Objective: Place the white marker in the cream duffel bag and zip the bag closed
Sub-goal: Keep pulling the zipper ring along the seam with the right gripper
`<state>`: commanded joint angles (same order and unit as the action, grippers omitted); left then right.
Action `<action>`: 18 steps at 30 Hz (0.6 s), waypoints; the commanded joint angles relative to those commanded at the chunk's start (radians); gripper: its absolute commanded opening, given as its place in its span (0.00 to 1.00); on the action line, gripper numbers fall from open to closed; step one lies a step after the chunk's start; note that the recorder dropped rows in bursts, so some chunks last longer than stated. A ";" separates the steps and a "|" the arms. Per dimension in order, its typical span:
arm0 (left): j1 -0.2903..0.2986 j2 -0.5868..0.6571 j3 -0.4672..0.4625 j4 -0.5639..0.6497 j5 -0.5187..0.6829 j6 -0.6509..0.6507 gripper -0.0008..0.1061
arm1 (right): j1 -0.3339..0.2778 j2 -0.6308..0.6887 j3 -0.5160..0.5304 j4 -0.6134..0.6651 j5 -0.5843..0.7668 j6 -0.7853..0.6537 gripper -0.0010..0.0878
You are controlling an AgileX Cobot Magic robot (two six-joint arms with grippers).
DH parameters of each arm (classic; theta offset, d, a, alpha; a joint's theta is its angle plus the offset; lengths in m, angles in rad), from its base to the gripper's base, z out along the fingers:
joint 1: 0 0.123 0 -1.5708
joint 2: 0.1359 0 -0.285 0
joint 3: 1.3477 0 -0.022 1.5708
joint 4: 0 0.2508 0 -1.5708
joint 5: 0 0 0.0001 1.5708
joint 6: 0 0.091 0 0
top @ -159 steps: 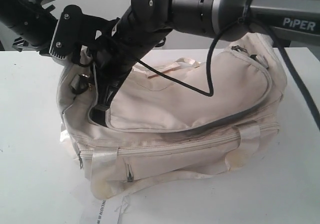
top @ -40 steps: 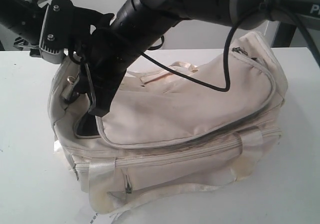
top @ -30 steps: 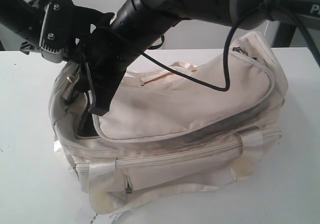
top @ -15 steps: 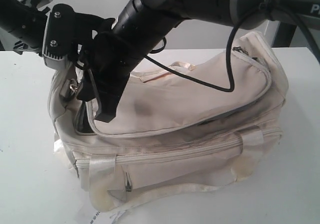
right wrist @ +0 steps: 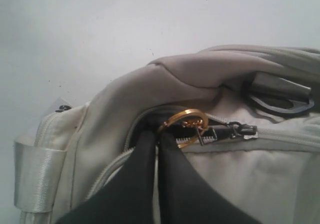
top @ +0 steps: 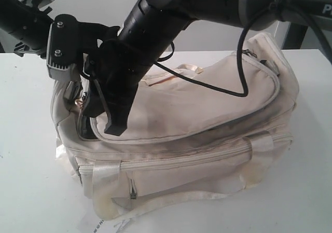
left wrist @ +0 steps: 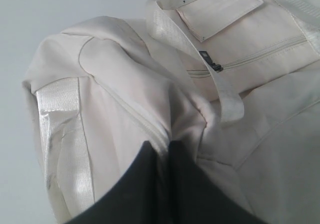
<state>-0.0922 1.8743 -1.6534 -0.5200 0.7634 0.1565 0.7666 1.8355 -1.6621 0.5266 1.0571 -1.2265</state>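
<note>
Now the cream duffel bag [top: 207,113] is sitting on the white surface [top: 31,181], its curved top flap [top: 197,98] lying down over most of the opening. The right arm is reaching across the bag's top. At the end of the bag farthest from that arm's base, the right jaws are clenching the gold ring [right wrist: 182,120] of the zip pull [right wrist: 220,132]. A dark gap [top: 85,130] is showing under the flap at that same end. The left jaws are pinching a fold of the bag's fabric at a piped seam, close to a satin strap [left wrist: 60,109]. A printed paper tag [top: 98,223] is poking out from under the bag's front edge.
</note>
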 joint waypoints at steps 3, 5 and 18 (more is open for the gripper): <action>0.000 0.000 0.000 0.000 -0.004 0.000 0.01 | 0.000 -0.008 0.000 0.000 0.013 0.000 0.01; 0.000 0.000 0.000 0.000 -0.005 0.000 0.01 | 0.000 -0.013 0.000 0.000 0.027 0.000 0.01; 0.000 0.000 0.000 0.002 -0.010 0.000 0.01 | 0.000 -0.027 0.000 0.005 0.102 0.000 0.01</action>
<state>-0.0922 1.8743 -1.6534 -0.5175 0.7533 0.1565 0.7666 1.8087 -1.6621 0.5319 1.1587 -1.2265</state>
